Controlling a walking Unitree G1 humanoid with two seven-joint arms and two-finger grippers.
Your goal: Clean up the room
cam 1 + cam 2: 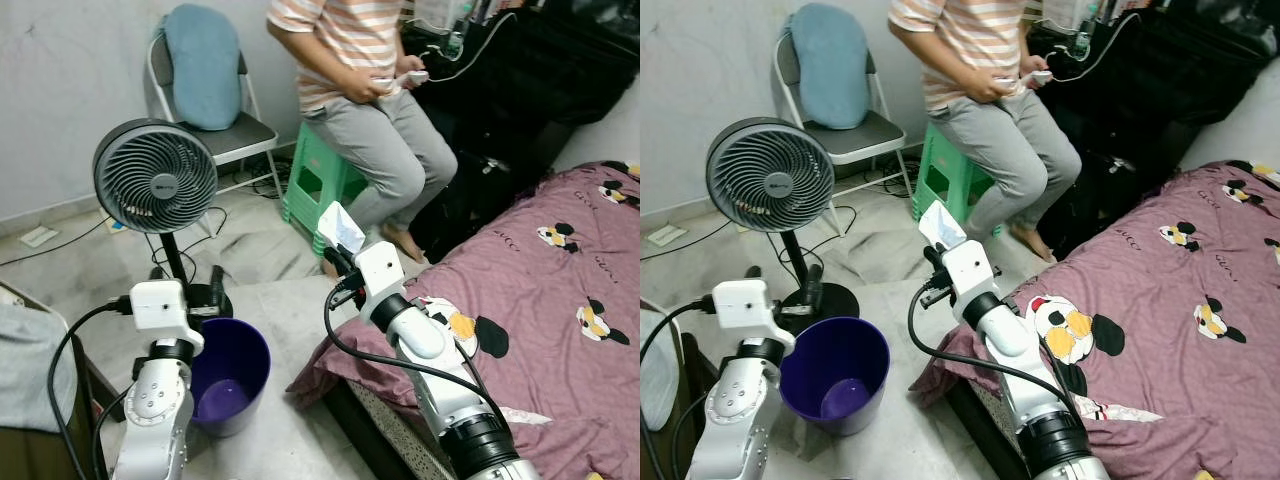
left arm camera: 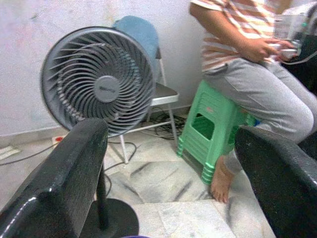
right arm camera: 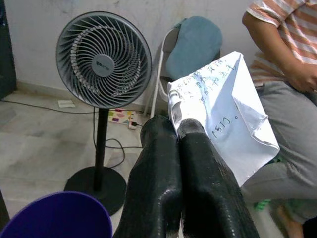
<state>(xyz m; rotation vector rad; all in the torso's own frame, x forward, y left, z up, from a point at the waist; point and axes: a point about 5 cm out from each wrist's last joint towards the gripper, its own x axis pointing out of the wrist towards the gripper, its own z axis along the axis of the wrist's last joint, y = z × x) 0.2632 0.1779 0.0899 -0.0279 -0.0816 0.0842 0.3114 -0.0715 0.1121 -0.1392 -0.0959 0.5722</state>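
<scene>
Purple bin. Grey fan. Green stool. White paper, dark handwriting. Maroon bedsheet, cartoon-mouse print. Person's shirt orange-white striped, trousers grey. Blue cushion.

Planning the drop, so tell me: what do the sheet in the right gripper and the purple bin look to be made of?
The sheet looks like thin white paper: creased, bent, with handwriting on it, pinched in the right gripper. The purple bin looks like moulded plastic, smooth with a slight sheen and thin rim, though that's judged by look alone.
</scene>
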